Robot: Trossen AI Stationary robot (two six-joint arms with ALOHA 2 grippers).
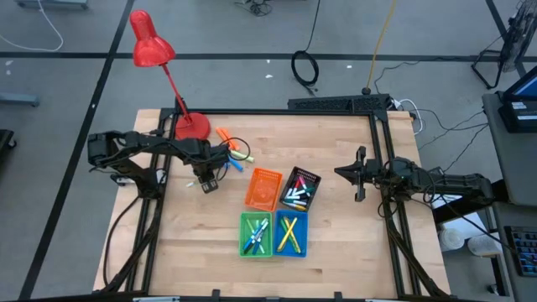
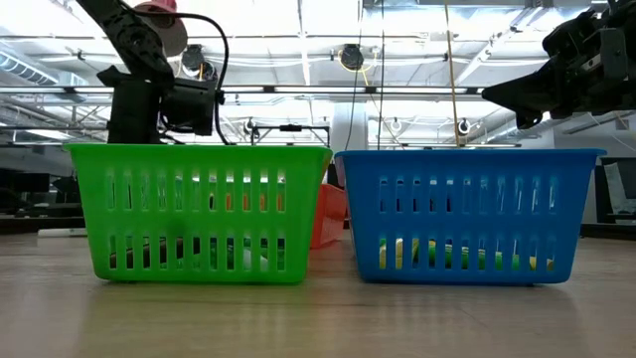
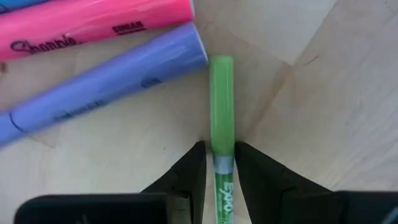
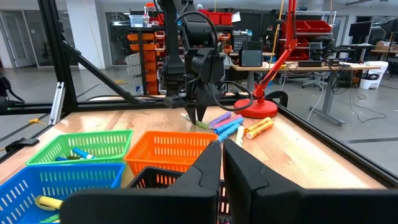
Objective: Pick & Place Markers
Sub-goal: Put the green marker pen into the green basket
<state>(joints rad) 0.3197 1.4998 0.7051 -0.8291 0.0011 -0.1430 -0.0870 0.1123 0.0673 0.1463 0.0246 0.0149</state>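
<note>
Left wrist view: left hand (image 3: 219,163) straddles green marker (image 3: 221,106) on tabletop (image 3: 323,93); purple marker (image 3: 106,87), pink marker (image 3: 93,25) beside. Right hand (image 1: 359,174) nearly closed, empty, right of bins (image 1: 264,189).

The green marker's (image 3: 221,118) lower barrel runs off the left wrist view's edge.

Bright ceiling lights (image 2: 298,20) (glaring), soft shadows

I'm seeing loose markers (image 1: 233,149) lying on the table (image 1: 336,252), between the lamp base (image 1: 191,127) and four clustered bins (image 1: 278,211).
</note>
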